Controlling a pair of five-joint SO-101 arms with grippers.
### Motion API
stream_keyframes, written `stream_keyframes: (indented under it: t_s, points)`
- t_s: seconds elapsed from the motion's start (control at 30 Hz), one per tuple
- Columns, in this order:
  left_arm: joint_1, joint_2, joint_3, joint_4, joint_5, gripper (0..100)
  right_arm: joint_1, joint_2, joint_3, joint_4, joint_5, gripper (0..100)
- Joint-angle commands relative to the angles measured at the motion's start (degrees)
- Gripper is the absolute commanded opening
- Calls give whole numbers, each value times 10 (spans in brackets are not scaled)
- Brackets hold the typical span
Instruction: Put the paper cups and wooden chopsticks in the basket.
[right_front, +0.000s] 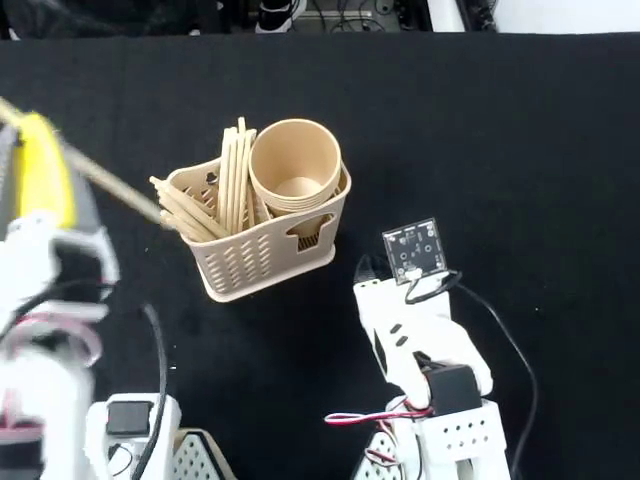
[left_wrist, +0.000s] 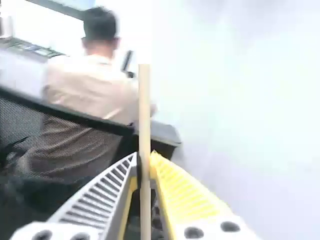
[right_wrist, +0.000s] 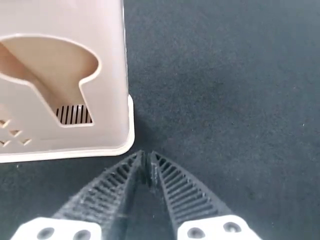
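A beige slotted basket (right_front: 265, 255) stands on the black table. In it sits a stack of paper cups (right_front: 295, 165) beside several wooden chopsticks (right_front: 232, 180). At the far left, my left gripper (right_front: 35, 125), with a yellow finger, is raised and shut on one chopstick (right_front: 110, 180), held well above the height of the basket. In the left wrist view this chopstick (left_wrist: 144, 110) sticks straight out between the shut fingers of my left gripper (left_wrist: 144, 157). My right gripper (right_front: 365, 268) rests low just right of the basket, shut and holding nothing; its wrist view has the right gripper (right_wrist: 147, 162) close to the basket's corner (right_wrist: 65, 75).
Black cloth covers the table, with open room to the right and behind the basket. The right arm's white body and cables (right_front: 430, 370) lie at the front right, the left arm's base (right_front: 130, 425) at the front left. A seated person (left_wrist: 85, 110) shows in the room behind.
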Motion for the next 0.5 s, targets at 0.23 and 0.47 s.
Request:
stream_keyframes:
  t_s: [0.23, 0.47]
  points:
    - [95, -156, 444, -268, -78, 29, -4, -7, -4, -12, 5, 28]
    - [129, -156, 456, -199, -82, 39, -3, -7, 0, -25, 5, 28]
